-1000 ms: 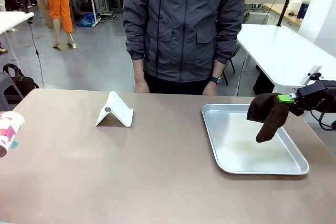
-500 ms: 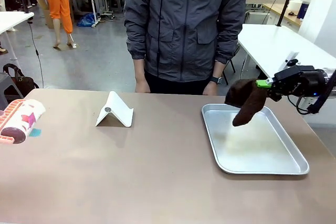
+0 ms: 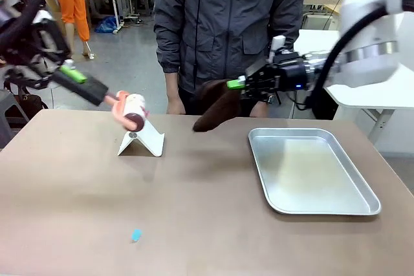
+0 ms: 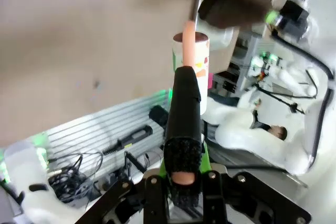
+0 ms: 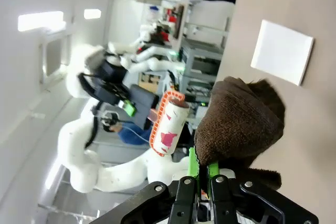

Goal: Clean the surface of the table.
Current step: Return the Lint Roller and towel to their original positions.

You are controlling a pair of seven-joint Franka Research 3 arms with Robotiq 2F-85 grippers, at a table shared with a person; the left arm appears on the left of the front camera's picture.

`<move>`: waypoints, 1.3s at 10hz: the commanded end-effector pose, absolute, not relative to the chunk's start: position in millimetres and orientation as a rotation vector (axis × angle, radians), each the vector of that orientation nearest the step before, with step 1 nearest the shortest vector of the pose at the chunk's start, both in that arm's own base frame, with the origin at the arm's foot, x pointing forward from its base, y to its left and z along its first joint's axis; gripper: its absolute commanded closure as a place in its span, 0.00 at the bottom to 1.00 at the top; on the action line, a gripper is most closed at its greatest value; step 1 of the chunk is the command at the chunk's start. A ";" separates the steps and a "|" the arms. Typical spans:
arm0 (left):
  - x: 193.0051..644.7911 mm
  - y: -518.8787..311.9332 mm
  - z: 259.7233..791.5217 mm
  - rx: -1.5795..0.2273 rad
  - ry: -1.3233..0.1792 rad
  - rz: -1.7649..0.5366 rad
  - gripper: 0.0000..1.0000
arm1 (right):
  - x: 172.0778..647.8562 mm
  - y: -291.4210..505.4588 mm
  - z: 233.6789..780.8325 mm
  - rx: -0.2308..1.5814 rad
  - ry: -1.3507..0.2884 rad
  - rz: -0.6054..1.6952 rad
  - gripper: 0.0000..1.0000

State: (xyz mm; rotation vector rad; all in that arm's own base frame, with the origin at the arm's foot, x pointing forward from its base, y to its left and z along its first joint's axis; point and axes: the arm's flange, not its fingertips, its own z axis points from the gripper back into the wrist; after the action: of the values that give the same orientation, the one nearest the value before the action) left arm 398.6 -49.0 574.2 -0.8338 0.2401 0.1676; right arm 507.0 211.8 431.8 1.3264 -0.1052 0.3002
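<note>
In the front view, one brownish-taupe bench (image 3: 194,211) is seen across the lower frame, matte and smooth. On it one silver tray (image 3: 362,203), one white folded stand (image 3: 143,139) and one small blue speck (image 3: 136,234) are counted. One lint roller (image 3: 129,110) is pinched by the left gripper (image 3: 72,73) at upper left; one brown cloth (image 3: 215,103) is pinched by the right gripper (image 3: 237,84) at upper centre.

In the left wrist view, the fingers (image 4: 181,153) are pressed onto the roller handle.

In the right wrist view, the cloth is clamped.
</note>
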 end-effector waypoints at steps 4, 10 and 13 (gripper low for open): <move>435.4 -77.6 564.8 -0.691 0.212 0.152 0.78 | 508.2 265.5 378.8 1.074 0.040 0.357 0.93; 510.7 -137.6 512.3 -0.395 0.148 0.059 0.78 | 507.7 263.4 335.3 0.726 0.044 0.398 0.93; 549.0 -154.0 489.8 -0.365 0.153 0.118 0.78 | 505.1 256.2 329.3 0.750 0.043 0.423 0.93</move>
State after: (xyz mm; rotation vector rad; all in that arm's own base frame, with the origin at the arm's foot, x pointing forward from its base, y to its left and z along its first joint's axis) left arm 537.6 -149.1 477.6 -0.3795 0.1682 0.0745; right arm 508.7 251.0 326.9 0.7358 0.0372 0.4024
